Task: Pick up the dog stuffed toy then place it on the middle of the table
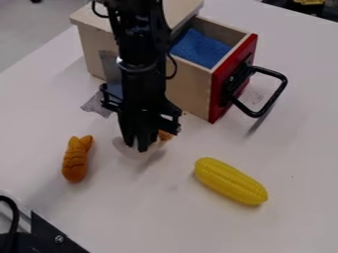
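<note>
Pick-up in Hand, Placement Yet to Come

You had the gripper (pixel 136 147) pointing straight down over the table (pixel 165 217), just in front of the wooden box (pixel 188 94) with its drawer (pixel 232 79) pulled open. Under it and partly behind it, low against the tabletop, lay a pale-and-orange toy (pixel 166 135), which, so far as the black arm (pixel 140 74) let you see, was probably the stuffed dog you were sent for. You could not tell from this angle whether the gripper was clamped on the toy or merely poised around it, so the step in hand was best judged as the grasp itself.

Your next move called for making sure of the hold: a firm squeeze on the soft body, then a short, straight lift to prove that the toy came along. After that you needed a modest carry away from the box, toward the open stretch between the orange toy (pixel 76 160) and the yellow corn (pixel 231 182), and a gentle release there. (The corn, ridged and rounded, looked ready to roll at a nudge.)

A pinch on the edge alone could have let the dog slip or twist as it rose, and a swing toward the drawer risked catching its black handle (pixel 280 91). You were wise to go up first and only then across, setting the dog down low.
</note>
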`<state>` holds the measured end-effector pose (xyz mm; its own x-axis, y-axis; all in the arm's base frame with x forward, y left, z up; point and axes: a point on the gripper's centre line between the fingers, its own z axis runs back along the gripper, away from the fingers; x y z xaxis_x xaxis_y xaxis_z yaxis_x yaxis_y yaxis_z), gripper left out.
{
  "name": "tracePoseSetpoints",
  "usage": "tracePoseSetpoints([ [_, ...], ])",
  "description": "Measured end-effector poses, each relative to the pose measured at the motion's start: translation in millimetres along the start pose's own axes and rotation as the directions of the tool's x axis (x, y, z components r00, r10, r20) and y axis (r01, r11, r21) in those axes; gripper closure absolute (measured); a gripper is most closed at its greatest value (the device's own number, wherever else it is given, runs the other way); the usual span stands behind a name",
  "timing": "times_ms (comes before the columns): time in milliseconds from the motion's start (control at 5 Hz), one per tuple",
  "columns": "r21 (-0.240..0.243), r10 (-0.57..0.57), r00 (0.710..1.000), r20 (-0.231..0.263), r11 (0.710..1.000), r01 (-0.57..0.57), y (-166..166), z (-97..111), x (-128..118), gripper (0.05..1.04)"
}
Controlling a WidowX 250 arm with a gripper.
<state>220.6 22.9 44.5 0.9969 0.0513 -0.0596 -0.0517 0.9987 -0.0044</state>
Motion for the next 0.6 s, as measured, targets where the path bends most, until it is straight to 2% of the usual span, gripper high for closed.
tracePoseSetpoints([
  [200, 0.019, -0.003, 0.999, 0.038, 1.000, 0.003, -2.4, 22.7, -6.2, 0.537],
  [400, 0.022, -0.010, 0.997, 0.076, 1.000, 0.008, -2.7, 49.6, -18.6, 0.202],
  [600, 0.025, -0.018, 0.994, 0.107, 1.000, 0.015, -0.2, 67.0, -28.5, 0.077],
])
